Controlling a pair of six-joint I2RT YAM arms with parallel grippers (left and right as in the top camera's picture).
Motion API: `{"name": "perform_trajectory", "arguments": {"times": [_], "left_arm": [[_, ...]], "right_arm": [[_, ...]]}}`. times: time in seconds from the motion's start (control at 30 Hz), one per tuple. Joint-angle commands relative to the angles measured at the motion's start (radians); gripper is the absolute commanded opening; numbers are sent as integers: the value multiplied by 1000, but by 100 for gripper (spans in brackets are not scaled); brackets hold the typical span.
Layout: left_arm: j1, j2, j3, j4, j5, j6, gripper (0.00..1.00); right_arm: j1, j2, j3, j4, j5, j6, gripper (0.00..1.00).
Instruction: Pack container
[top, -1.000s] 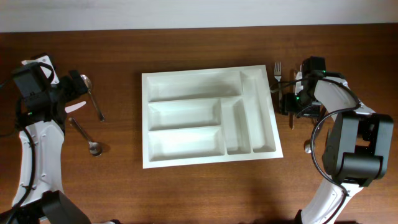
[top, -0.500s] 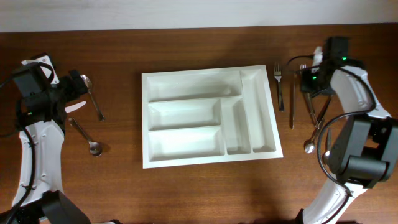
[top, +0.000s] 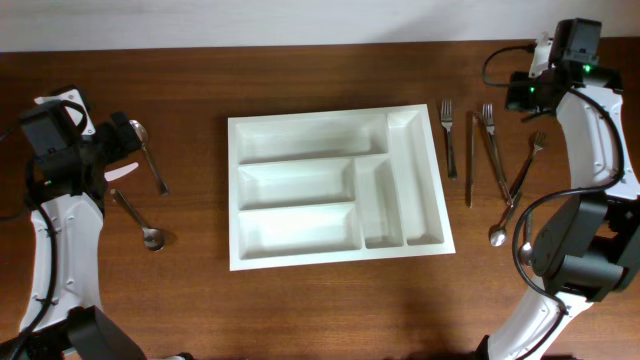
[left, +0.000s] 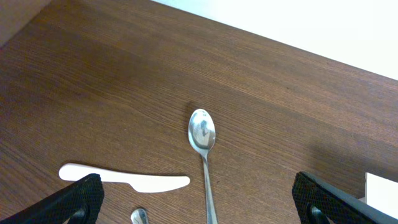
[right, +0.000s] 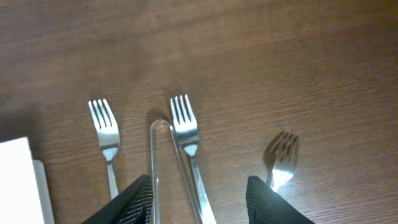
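We see the container (top: 300, 185) lying mid-table, white, between the two arms. The left gripper (left: 200, 200) hangs with its jaws spread wide over a spoon (left: 202, 132) and a white knife (left: 124, 182). The right gripper (right: 199, 199), up at the far right corner, has its jaws partly apart, gripping nothing, above the forks (right: 183, 127) and a pair of tongs.

Overhead: fixed high above, faces straight down, far; takes in whole table (top: 320, 310), tray (top: 300, 228) at centre, both arms at side edges.

Left wrist: close, tilted forward over left table end, left fingers (left: 74, 199) in bottom corners. Shares spoon (left: 202, 134) (top: 138, 131) and white knife (left: 124, 180) (top: 120, 172) with overhead.

Right wrist: close, faces down over right table end, right fingers (right: 130, 202) at bottom. Shares forks (right: 183, 124) (top: 487, 115) and tray corner with overhead.
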Motion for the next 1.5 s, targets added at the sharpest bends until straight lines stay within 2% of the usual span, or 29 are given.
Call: {"name": "perform_trajectory", "arguments": {"times": [0.0,0.2,0.33,0.87,0.93,1.0,1.1,1.13,1.17,1.47], "left_arm": [[6,5,19,2,-10,1,99],[6,5,19,2,-10,1,99],[6,5,19,2,-10,1,99],[6,5,19,2,-10,1,99],[6,5,19,2,-10,1,99],[6,5,19,2,-10,1,99],[6,5,19,2,-10,1,99],[6,5,19,2,-10,1,99],[6,5,19,2,-10,1,99],[6,5,19,2,-10,1,99]], "right_arm": [[24,56,13,-25,-39,-6,49],[48,148,13,-45,-59,-6,48],[48,196,13,-45,-109,-7,34],[53,307,13,-34,-117,-7,34],[53,311,13,-37,-117,-7,32],[53,311,13,-35,-116,-7,20],[52,311,13,-37,-117,-7,15],[53,311,13,-38,-116,-7,11],[53,311,13,-39,-116,-7,4],[52,303,19,-67,-116,-7,4]]}}
